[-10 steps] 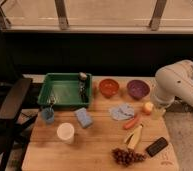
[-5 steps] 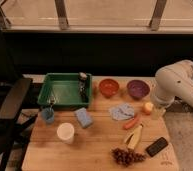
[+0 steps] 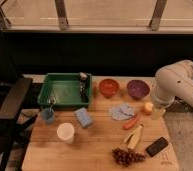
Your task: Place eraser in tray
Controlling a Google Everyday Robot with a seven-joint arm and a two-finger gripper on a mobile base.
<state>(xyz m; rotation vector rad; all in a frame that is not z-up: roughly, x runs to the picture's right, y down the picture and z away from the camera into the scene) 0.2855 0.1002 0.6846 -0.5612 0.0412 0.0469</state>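
One wooden table (image 3: 90,152) is carrying everything, with the white robot arm (image 3: 177,82) hanging over its right side. Across it, the green tray (image 3: 65,93) is sitting at the far left, well apart from the arm. At the near right corner the black eraser (image 3: 156,146) is lying flat, its long axis running from near-left to far-right. The gripper (image 3: 159,107) is hovering beyond the eraser, beside a small yellow round object (image 3: 148,107). Whether it is clenched or released cannot be told. Judging by this, the eraser is lying camera-ward of the gripper.
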